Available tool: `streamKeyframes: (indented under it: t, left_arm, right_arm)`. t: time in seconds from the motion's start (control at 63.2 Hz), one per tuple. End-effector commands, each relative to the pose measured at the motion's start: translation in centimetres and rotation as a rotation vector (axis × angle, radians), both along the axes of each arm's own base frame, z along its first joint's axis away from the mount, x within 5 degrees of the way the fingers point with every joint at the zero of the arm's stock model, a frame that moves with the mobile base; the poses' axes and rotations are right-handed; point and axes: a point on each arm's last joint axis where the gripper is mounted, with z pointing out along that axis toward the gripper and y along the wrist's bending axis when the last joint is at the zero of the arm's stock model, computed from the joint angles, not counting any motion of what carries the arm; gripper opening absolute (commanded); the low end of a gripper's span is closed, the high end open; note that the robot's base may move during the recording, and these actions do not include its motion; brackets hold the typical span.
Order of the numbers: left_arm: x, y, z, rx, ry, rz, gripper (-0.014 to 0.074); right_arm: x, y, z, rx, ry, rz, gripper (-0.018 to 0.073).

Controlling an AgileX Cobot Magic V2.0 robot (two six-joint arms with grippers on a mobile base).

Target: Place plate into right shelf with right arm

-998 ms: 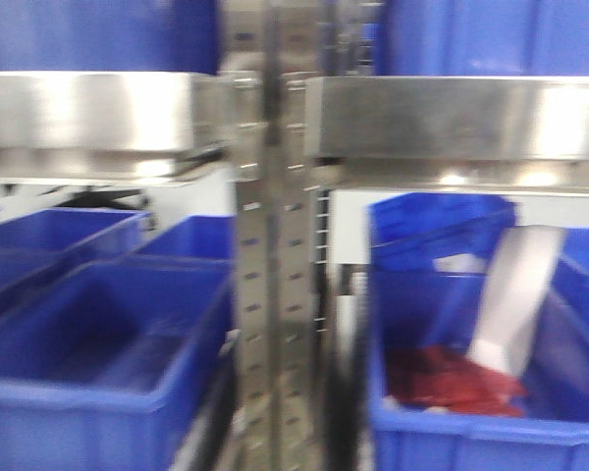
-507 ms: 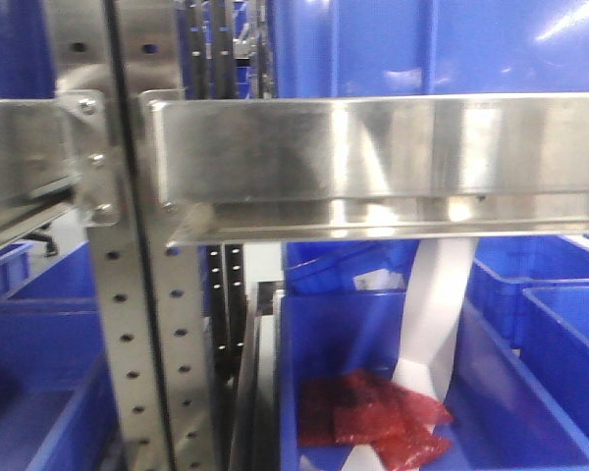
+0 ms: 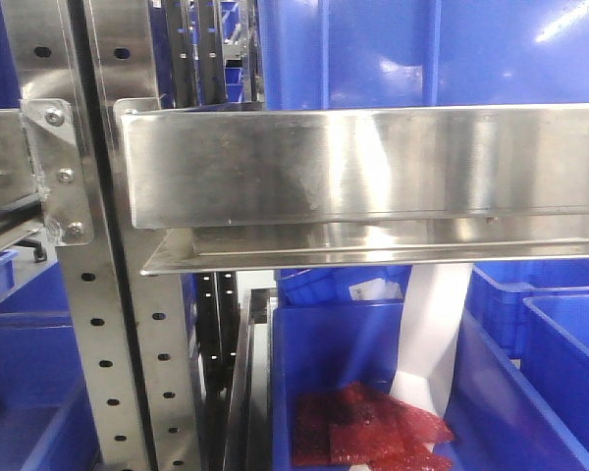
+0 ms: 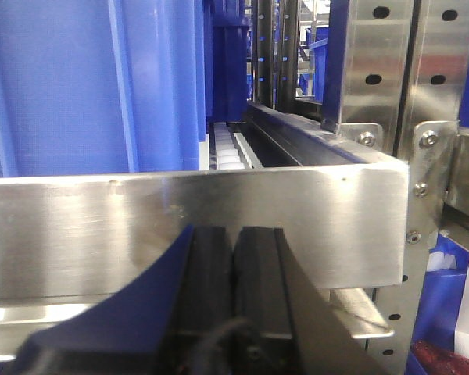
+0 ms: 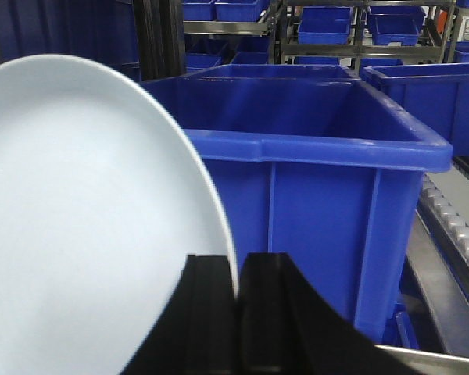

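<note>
- I count one plate [image 5: 86,219], and only the right wrist camera shows it. It is plain, pale and glossy.
- The plate is held by its rim in the right tool [image 5: 236,273]. The tool's two black fingers [image 5: 207,312] are drawn narrow onto the edge.
- The plate stands on edge, rising up and to the left of that tool.
- One large blue bin [image 5: 320,148] sits directly ahead of the right tool. The plate's rim overlaps the bin's near left corner in this view, and I cannot tell whether they touch.
- A second bin [image 5: 430,86] sits just to the right of the first. Smaller bins on racks behind are too far off to count reliably.
- The left tool [image 4: 234,238] has both fingers pressed together with nothing between them.
- The left tool points roughly level at one broad steel beam [image 4: 141,226] close ahead.
- On the right shelf [image 3: 373,162], the front camera shows one broad beam and one perforated upright [image 3: 118,324]; one bracket [image 3: 57,172] carrying three bolts is on the left shelf's upright.
- Below that beam are several open bins [image 3: 334,363]. One holds a small heap of red packets [image 3: 368,437], which overlap too much to count.
- One white sheet [image 3: 432,334] leans inside the same bin, just right of the packets.
</note>
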Motion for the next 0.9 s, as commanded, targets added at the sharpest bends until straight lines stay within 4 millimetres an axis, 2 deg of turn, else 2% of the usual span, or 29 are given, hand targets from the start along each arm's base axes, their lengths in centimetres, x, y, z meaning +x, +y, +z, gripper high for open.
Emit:
streamKeyframes:
  t: [0.0,0.665,0.776,0.887]
  left_arm:
    - [-0.1,0.2,0.6,-0.011,-0.09,0.019,-0.0047]
    - [-0.1,0.2,0.6,-0.011,-0.09,0.019,-0.0047]
    - [-0.1,0.2,0.6,-0.011,-0.09,0.019,-0.0047]
    - [-0.1,0.2,0.6,-0.011,-0.09,0.019,-0.0047]
  right_arm:
    - [-0.2,0.0,1.7,0.011,-0.115,0.005,0.0054]
    - [-0.2,0.0,1.8,0.014,-0.122,0.007,0.0054]
    - [-0.5,0.0,3.1,0.041,-0.211,0.019,0.0054]
    - [-0.6,0.1,5.9,0.066,-0.292,0.025,0.0054]
